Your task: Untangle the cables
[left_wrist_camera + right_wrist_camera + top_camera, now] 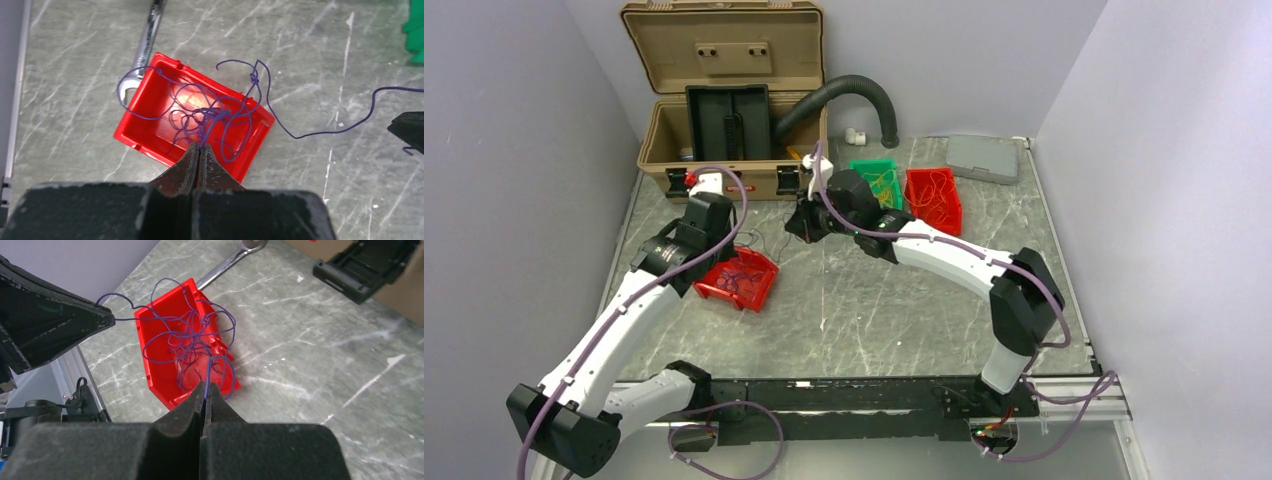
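Note:
The cables [210, 115] are a tangle of hair-thin purple wire looped over a small red bin [134, 134] on the marble table. My left gripper [200, 146] is shut on a strand rising from the knot. My right gripper [206, 385] is also shut on a purple strand of the cables [185, 335] above the same red bin [156, 377]. In the top view both grippers hang close together over the red bin [742, 280], the left gripper [736, 243] at its back edge, the right gripper [799, 226] just beyond. One long strand [325, 131] trails right toward the right gripper.
A steel wrench [145, 45] lies beside the red bin. A tan toolbox [724, 100] stands open at the back, with a black hose [854, 95] beside it. A green bin [876, 180], a second red bin [932, 198] and a grey lid [984, 158] sit back right.

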`<move>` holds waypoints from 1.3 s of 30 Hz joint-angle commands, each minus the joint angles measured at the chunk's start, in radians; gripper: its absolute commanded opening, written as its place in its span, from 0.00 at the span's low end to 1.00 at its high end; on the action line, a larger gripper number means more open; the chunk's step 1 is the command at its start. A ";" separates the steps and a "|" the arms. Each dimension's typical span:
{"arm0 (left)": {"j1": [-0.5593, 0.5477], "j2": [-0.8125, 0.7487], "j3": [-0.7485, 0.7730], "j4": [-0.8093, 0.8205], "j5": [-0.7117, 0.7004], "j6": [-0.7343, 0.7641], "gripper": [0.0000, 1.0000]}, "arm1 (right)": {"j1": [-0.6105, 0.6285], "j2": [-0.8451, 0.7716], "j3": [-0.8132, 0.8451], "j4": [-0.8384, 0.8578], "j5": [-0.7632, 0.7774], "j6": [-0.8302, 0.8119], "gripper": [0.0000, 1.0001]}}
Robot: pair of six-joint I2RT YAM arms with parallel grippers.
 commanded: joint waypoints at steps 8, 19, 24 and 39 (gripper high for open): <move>0.073 -0.108 0.050 -0.210 -0.107 -0.117 0.00 | 0.122 0.105 0.195 0.022 -0.023 -0.028 0.00; 0.117 -0.088 -0.032 -0.194 -0.053 -0.146 0.00 | 0.163 0.210 0.187 0.118 -0.038 0.026 0.00; 0.199 0.039 -0.049 -0.093 0.014 -0.138 0.00 | 0.164 0.340 0.253 0.147 -0.030 0.024 0.00; 0.380 0.231 -0.118 0.053 0.252 -0.071 0.11 | 0.178 0.596 0.366 0.195 -0.079 0.082 0.00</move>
